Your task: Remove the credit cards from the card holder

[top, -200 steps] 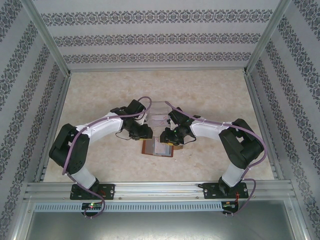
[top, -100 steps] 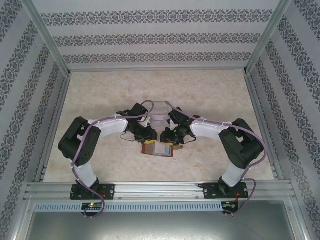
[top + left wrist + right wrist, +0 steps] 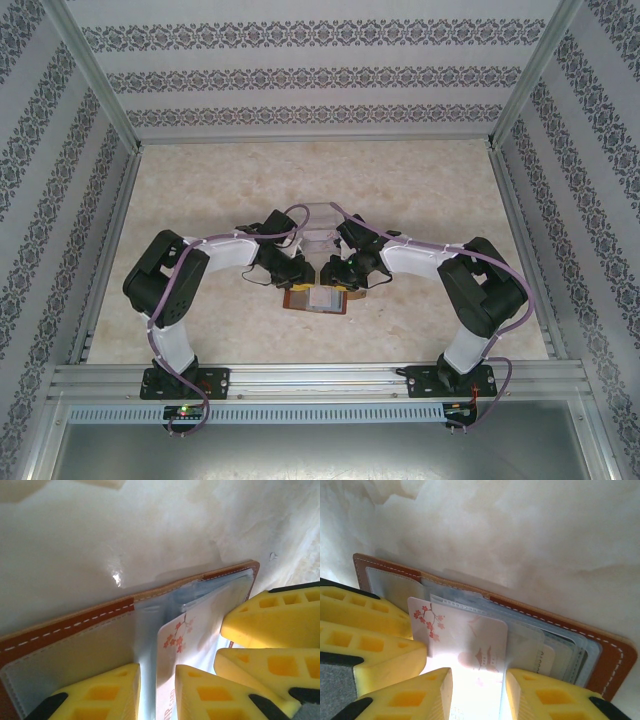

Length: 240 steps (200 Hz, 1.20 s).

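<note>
Two pale cards show in the opened reddish-brown leather card holder. A pale rectangular card printed with pink blossom lies over its grey-blue pockets, and a plainer pale card sits tucked in a pocket at the first one's 3 o'clock. The card holder rests flat on the beige marbled table, a little toward 6 o'clock of the table's middle, with a clear plastic tray near its 12 o'clock. Over the last second the left arm has swung inward. That has carried the left gripper slightly inward from the card holder's edge to its 11 o'clock corner, and its yellow fingers have drawn closer together. They now stand narrowly apart astride the blossom card's edge, with nothing visibly pinched between them. The right gripper has not moved. It waits at the card holder's 1 o'clock with jaws parted either side of the blossom card, and we cannot tell whether its tips press down. The card holder itself has not shifted. We judge that a two-handed pull is being set up, one gripper pinning the leather while the other draws the card. The blossom card has yet to come free, so this extraction is only starting.
</note>
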Tool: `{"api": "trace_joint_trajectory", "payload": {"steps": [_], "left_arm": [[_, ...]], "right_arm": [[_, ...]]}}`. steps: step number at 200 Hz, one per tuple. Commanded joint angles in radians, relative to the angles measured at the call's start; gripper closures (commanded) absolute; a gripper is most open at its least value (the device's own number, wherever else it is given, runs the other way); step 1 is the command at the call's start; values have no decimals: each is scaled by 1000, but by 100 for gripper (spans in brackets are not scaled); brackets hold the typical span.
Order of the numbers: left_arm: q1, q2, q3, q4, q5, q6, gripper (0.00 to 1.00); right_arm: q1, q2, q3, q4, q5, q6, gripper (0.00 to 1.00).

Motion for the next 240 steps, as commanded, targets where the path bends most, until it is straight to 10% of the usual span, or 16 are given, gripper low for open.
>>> {"api": "trace_joint_trajectory", "payload": {"steps": [1,240], "left_arm": [[0,13,-16,48,36,-12,76],[3,-146,147,-403,-215,294,97]], "right_arm": [[-8,37,-14,-47,46,-15,63],[-6,-9,36,-116,107,-49,63]]}}
